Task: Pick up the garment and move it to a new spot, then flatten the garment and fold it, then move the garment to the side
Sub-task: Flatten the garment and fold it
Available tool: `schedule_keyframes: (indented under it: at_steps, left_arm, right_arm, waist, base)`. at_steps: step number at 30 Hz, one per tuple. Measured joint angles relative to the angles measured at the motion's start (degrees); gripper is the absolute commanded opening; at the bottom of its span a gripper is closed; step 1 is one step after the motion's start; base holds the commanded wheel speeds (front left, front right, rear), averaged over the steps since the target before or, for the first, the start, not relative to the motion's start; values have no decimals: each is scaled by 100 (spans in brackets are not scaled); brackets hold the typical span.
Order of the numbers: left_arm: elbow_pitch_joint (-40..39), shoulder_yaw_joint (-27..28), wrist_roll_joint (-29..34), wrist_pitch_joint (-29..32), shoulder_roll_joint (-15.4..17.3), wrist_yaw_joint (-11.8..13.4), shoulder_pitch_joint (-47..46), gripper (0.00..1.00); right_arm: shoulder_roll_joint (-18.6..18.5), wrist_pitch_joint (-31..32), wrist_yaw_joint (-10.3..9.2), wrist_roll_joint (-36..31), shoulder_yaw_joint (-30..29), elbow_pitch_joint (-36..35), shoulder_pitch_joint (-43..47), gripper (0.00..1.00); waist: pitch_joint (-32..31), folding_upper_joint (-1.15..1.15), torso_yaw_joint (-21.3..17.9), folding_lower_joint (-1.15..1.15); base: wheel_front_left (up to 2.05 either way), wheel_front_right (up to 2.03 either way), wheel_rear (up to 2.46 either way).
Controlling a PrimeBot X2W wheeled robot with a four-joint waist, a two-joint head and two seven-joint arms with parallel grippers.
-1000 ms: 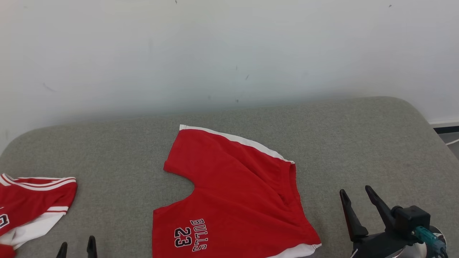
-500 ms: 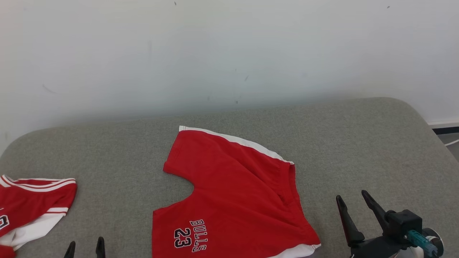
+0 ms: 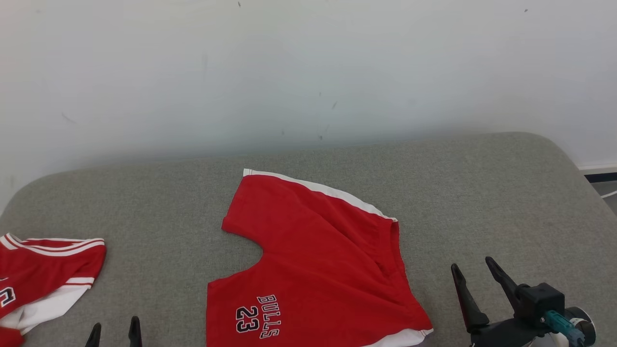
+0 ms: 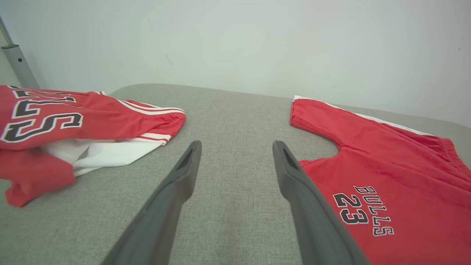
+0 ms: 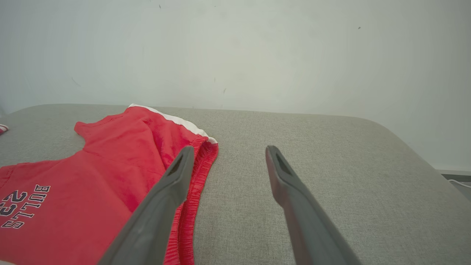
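Observation:
A pair of red shorts with white trim and "BULLS 23" lettering, the garment (image 3: 313,260) (image 4: 386,173) (image 5: 92,184), lies spread flat in the middle of the grey padded table (image 3: 482,193). My right gripper (image 3: 472,272) (image 5: 227,152) hovers open just right of the waistband, empty. At the head view's bottom left, the tips of my left gripper (image 3: 114,327) (image 4: 235,147) stand open and empty over bare table, left of the printed leg.
A second red and white garment (image 3: 43,274) (image 4: 73,129) lies crumpled at the table's left edge. A white wall (image 3: 289,72) rises behind the table. The table's right part is bare grey fabric. Floor and a cable (image 3: 605,190) show past the right edge.
The right gripper has dropped slightly lower in the head view. The left gripper's tips have shifted a little to the right. The shorts lie as before.

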Motion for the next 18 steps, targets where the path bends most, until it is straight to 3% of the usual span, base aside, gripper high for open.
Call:
schedule_keyframes:
  at_steps: [18]
  left_arm:
    - [-71,65,101,124,-57,0,5,100]
  right_arm:
    - [37,2,0,-54,-94,16,3,100]
  waist:
    - [13,0,40,0]
  base:
    - [0,0,0]
